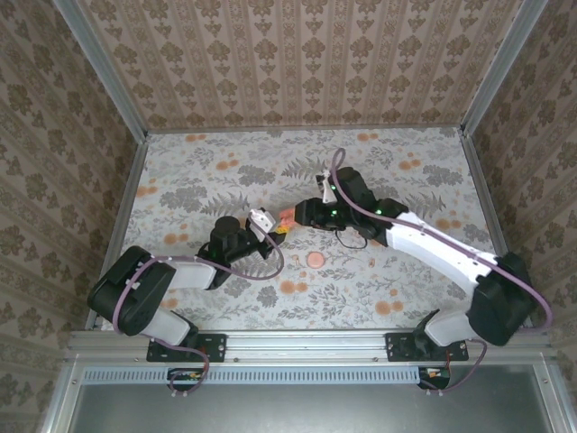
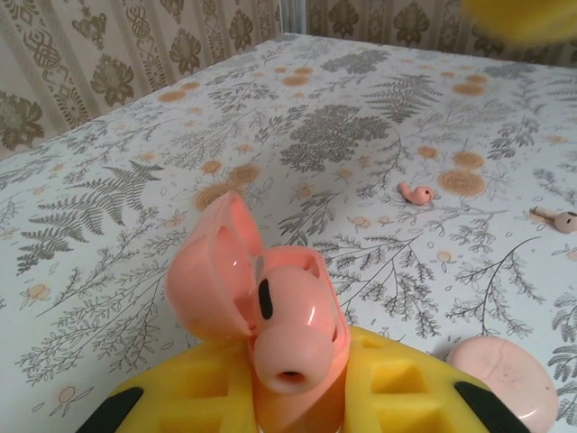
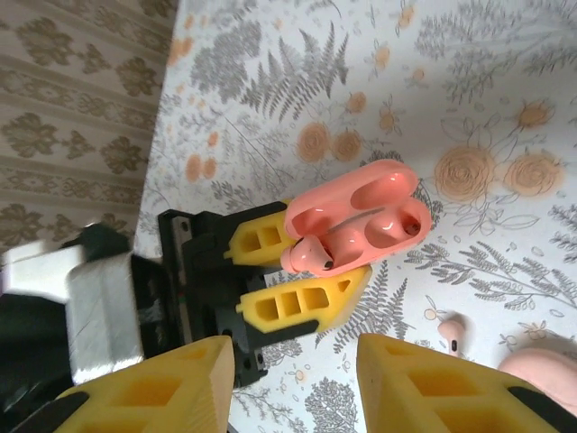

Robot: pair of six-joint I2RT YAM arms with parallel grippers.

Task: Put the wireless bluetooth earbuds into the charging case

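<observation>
My left gripper (image 2: 293, 401) is shut on the coral-pink charging case (image 2: 311, 284), holding its base between yellow fingers. The lid (image 2: 212, 271) is swung open to the left. One earbud (image 2: 293, 338) lies partly in the case, its rounded tip sticking out over the rim toward the wrist camera. The right wrist view shows the same earbud (image 3: 311, 254) at the near edge of the open case (image 3: 361, 216). A second earbud (image 2: 416, 192) lies on the table beyond. My right gripper (image 3: 288, 388) is open with nothing between its fingers, just short of the case (image 1: 284, 218).
A flat round pink disc (image 2: 505, 379) lies on the floral table (image 2: 135, 225) right of the case, also visible as the disc (image 1: 316, 259) from above. A small pale earbud-shaped piece (image 2: 563, 219) lies further right. Patterned walls enclose the table on three sides.
</observation>
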